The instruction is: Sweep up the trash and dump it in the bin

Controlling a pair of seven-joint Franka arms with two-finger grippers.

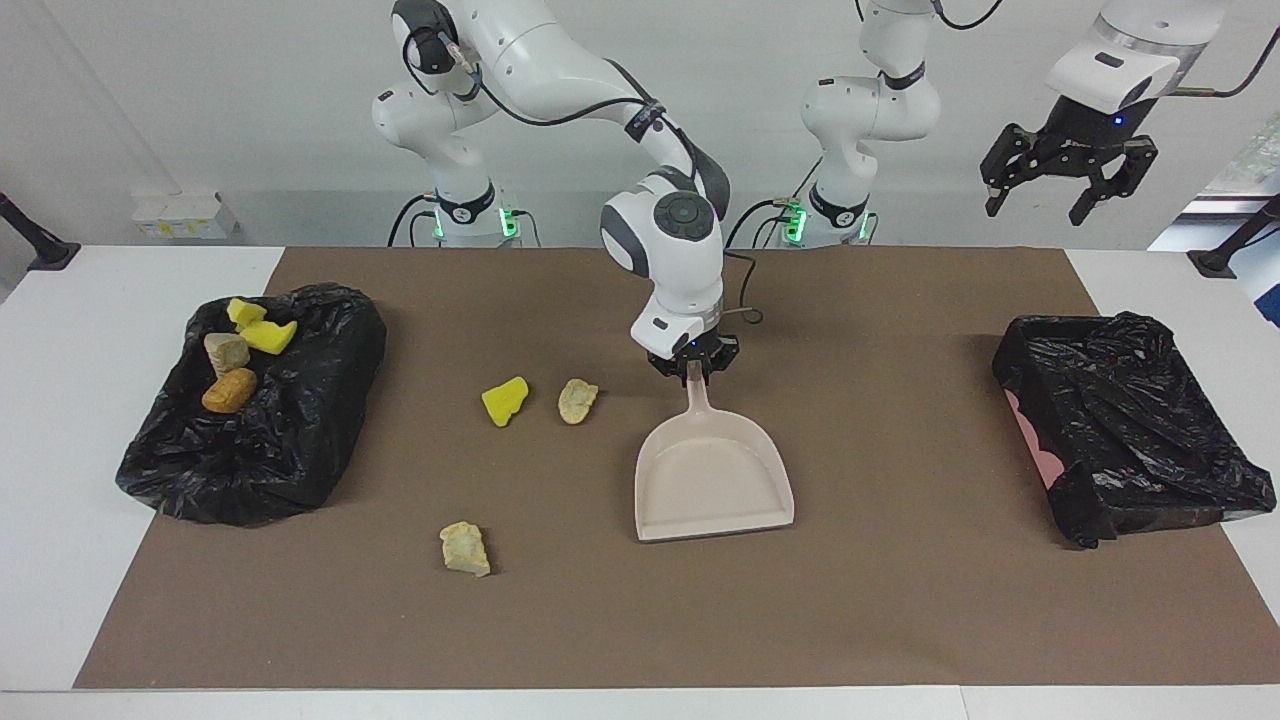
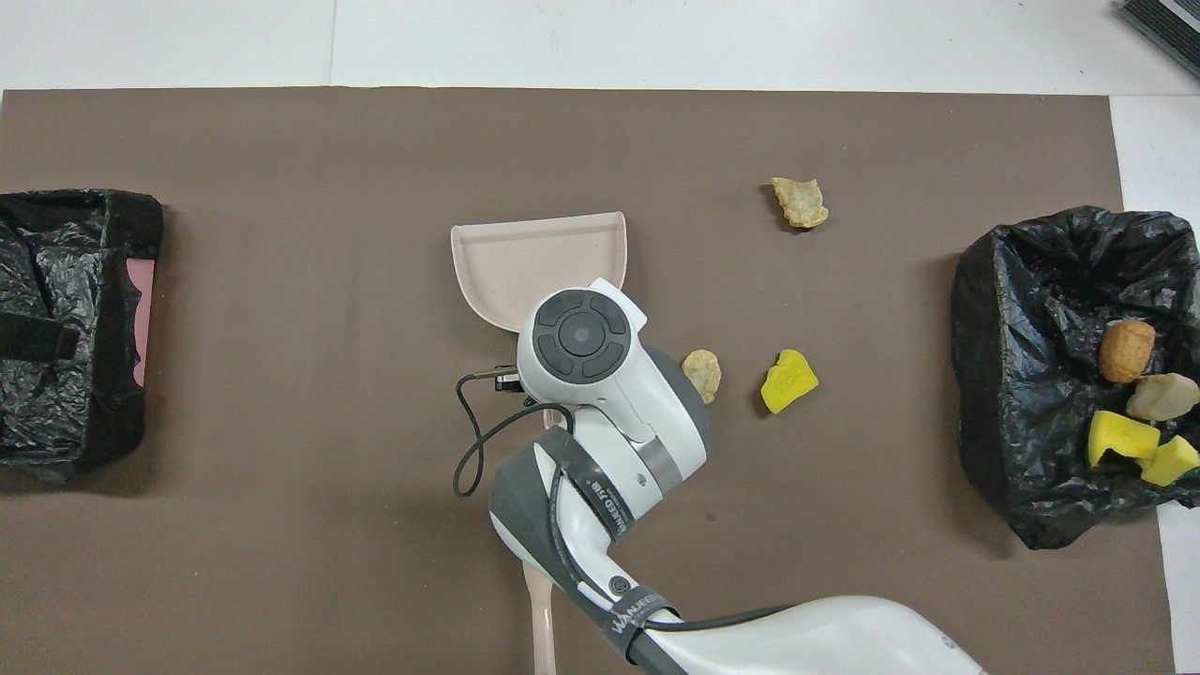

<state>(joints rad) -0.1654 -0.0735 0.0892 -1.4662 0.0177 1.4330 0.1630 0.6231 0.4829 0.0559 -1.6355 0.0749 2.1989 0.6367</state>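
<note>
1. While the right gripper (image 1: 694, 374) pinches the dustpan (image 1: 713, 478) by its handle at mid-mat, we see in the facing view the pan lying flat, mouth toward the mat's (image 1: 900, 600) edge away from the robots. The left gripper (image 1: 1065, 190) waits raised, fingers spread, over the table's left-arm end.
2. Trash there: three scraps (image 1: 500, 401) loose on the mat toward the right arm's end, four more in the bin (image 1: 260, 440) near that edge. A second bin (image 1: 1130, 430) sits near the opposite edge.
3. We judge sweeping is in hand; next, the pan must face the scraps and something must push them in.
4. In the overhead view, the arm hides the grip on the dustpan (image 2: 525, 258), yet a beige handle (image 2: 538, 619), perhaps the brush, shows at the mat's (image 2: 281, 562) near edge, unseen opposite. The loose scraps (image 2: 788, 381) and bin (image 2: 1022, 375) show; the left gripper does not.
</note>
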